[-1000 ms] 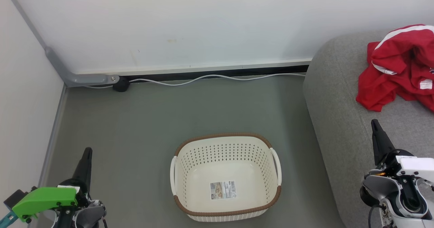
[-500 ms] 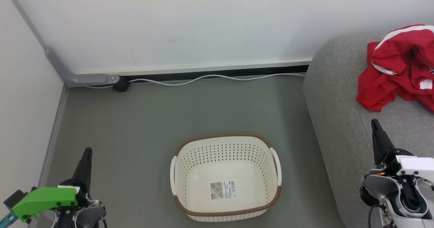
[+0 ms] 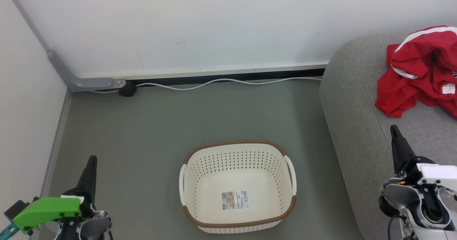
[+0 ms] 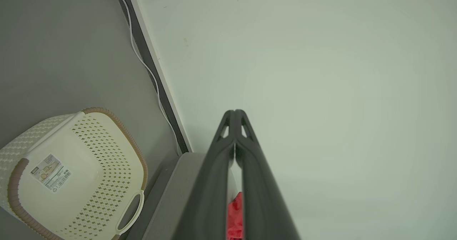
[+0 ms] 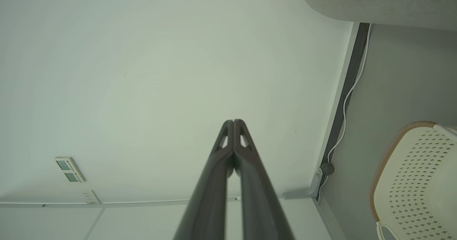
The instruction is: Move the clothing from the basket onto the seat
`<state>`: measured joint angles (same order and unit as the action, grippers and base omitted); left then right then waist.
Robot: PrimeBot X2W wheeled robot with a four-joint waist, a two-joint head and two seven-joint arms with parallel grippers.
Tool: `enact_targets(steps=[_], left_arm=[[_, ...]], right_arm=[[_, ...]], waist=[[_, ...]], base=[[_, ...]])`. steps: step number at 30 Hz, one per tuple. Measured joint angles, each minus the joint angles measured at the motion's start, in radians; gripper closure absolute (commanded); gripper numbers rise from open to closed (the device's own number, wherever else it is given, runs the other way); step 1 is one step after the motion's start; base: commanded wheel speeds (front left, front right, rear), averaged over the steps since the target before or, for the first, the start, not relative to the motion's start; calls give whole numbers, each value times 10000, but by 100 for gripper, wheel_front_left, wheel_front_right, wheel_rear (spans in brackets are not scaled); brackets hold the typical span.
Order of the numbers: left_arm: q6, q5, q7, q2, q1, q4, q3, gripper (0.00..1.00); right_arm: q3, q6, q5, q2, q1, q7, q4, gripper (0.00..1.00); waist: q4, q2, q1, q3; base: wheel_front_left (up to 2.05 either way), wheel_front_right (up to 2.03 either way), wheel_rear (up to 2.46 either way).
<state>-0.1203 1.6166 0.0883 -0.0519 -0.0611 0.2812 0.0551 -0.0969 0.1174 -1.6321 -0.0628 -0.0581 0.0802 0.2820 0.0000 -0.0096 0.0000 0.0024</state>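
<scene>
Clothing, red with white bands, is heaped on the grey seat; the basket is set on the floor beside it. Left hand and right hand are each closed.

Smooth moulded plastic for the basket, cream-white, perforated, faintly shiny, with a brown rim textured like weave and a printed paper sticker on the base. Soft matt cloth in the red clothing, rumpled, with white bands. Coarse woven grey fabric over the seat, matt. Flat, smooth, matt grey floor; painted wall, pale and even. Dark matt plastic in the fingers of the left gripper and right gripper; smooth green plastic cover on the left arm.
</scene>
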Motion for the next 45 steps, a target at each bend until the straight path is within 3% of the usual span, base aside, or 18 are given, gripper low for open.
enact_targets(steps=[45], left_arm=[[-27,0,2,8,-2,4,21,100]], right_arm=[[-33,2,0,6,-3,2,-8,100]], waist=[[0,0,0,3]], base=[[0,0,0]])
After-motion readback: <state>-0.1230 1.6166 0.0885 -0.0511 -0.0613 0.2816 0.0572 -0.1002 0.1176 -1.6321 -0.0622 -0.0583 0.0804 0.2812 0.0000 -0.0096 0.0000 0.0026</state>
